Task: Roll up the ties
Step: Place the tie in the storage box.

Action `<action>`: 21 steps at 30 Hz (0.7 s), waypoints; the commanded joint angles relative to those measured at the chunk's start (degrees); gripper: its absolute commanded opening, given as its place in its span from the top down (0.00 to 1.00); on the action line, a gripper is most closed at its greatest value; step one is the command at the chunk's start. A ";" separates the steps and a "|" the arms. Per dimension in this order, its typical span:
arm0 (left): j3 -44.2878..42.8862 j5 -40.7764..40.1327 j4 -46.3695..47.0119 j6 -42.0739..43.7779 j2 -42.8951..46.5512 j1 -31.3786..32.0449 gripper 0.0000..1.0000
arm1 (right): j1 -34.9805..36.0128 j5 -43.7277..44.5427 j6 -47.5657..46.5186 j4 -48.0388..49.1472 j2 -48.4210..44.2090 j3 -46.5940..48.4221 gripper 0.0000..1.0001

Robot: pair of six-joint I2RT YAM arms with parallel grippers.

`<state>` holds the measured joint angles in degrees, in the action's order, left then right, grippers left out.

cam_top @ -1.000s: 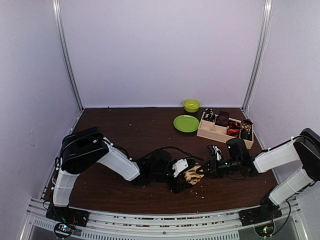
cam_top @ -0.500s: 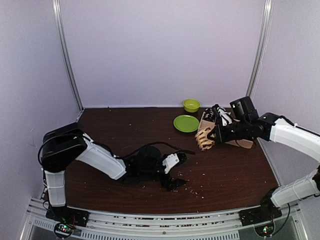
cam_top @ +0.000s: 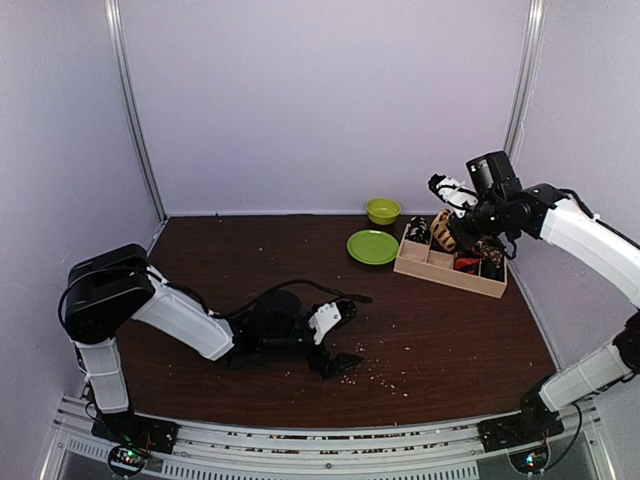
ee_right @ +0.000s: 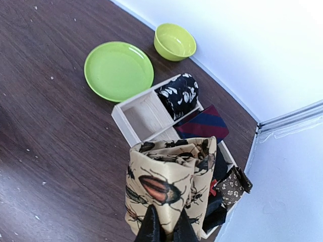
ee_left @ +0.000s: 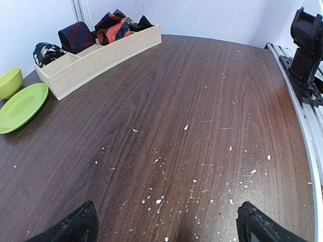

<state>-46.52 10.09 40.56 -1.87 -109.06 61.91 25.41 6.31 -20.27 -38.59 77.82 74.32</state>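
Dark, crumb-flecked table (ee_left: 212, 111) fills the near ground. Low over it the left hand (ee_left: 166, 229) lies spread wide with nothing between its fingers. Farther back on the right, the right hand (ee_right: 165, 228) is pinched tight on one end of the rolled tan tie (ee_right: 169, 189), holding it in the air above the wooden tray (ee_right: 117, 112). Beyond stand the green plate (ee_right: 118, 70) and bowl (ee_right: 174, 41).

The risk I see comes at release. Gripped at one end only, the roll could spring open. It could also land on the striped tie (ee_right: 202, 123) rather than in the empty compartment (ee_right: 144, 118) beside the black-and-white bundle (ee_right: 177, 96). Which compartment it hangs over I cannot quite tell.

Only the right wrist view shows the beetles printed on the fabric. The overhead view reduces the roll to a tan blob, yet it alone shows both arms, well apart.
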 commanded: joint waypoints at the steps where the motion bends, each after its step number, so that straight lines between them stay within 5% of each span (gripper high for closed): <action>1: 2.30 0.14 5.73 -0.82 2.88 -0.39 0.02 | -2.85 0.55 -10.42 -1.48 6.18 4.61 1.00; 21: 7.98 -2.29 9.72 -2.64 5.14 -0.39 0.02 | -8.84 0.54 -33.77 2.12 31.52 10.33 1.00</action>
<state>-39.00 8.78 47.16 -4.49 -106.21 61.91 17.17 5.61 -48.69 -37.67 106.63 84.40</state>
